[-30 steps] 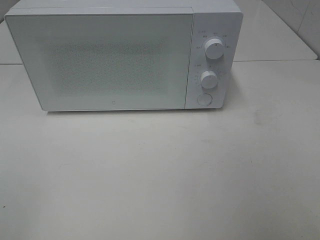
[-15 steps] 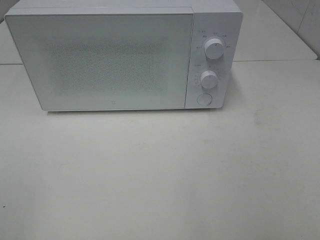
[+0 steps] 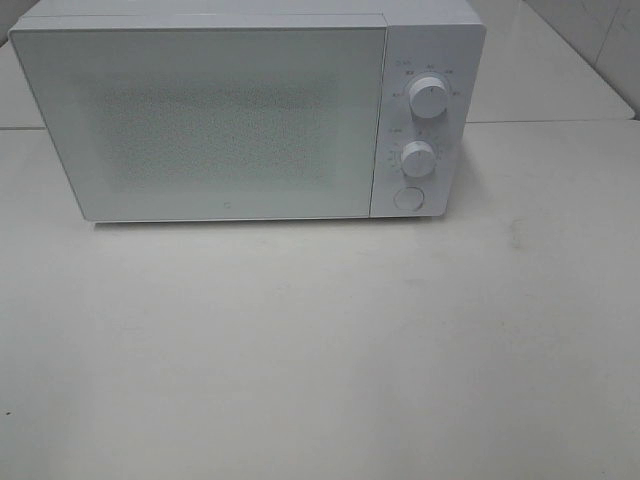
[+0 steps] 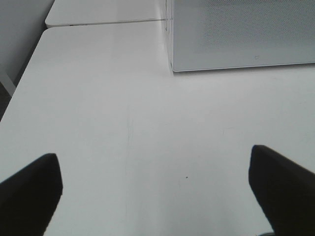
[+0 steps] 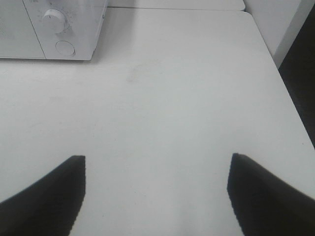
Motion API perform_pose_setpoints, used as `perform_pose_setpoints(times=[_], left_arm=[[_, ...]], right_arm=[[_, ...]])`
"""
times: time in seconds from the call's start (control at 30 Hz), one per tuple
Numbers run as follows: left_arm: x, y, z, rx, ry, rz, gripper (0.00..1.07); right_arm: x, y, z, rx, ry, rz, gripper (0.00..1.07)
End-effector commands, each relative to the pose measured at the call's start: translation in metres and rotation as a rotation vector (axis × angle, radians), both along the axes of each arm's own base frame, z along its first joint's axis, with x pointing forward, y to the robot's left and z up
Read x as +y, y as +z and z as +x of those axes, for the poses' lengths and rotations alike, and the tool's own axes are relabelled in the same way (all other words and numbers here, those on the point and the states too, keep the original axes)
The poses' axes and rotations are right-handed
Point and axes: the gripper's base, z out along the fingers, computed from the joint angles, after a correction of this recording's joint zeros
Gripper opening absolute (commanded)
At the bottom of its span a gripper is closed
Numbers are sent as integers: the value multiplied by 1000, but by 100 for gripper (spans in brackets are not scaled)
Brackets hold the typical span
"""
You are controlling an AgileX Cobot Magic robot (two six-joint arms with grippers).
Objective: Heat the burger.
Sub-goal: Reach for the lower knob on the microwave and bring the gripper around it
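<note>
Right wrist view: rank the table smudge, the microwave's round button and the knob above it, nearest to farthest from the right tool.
1. Table smudge, ahead of the right tool, short of the microwave.
2. Round button, low on the control panel.
3. Knob, just above the button.

Illumination is bright, diffuse and overhead in all views. The microwave [image 3: 430,40] casts only a narrow soft shadow along its base onto the table [image 3: 320,350]. Its door [image 3: 210,120] shows grainy speckle. In the wrist views the table is near overexposed; the dark fingers [image 4: 29,191] are soft-edged.
</note>
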Motion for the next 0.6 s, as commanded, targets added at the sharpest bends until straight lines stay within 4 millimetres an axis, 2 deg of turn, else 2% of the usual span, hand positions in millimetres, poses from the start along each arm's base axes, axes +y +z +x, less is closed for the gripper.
perform_pose_setpoints(times=[0.03,0.3,0.6], left_arm=[[-1,0,-3,-35,1,-9,98],[-1,0,-3,-35,1,-9,98],[-1,0,-3,-33,1,-9,98]], right_arm=[[0,1,-3,-29,0,-2,76],[0,3,-2,-35,-1,-4,76],[1,20,1,-188,11,10,76]])
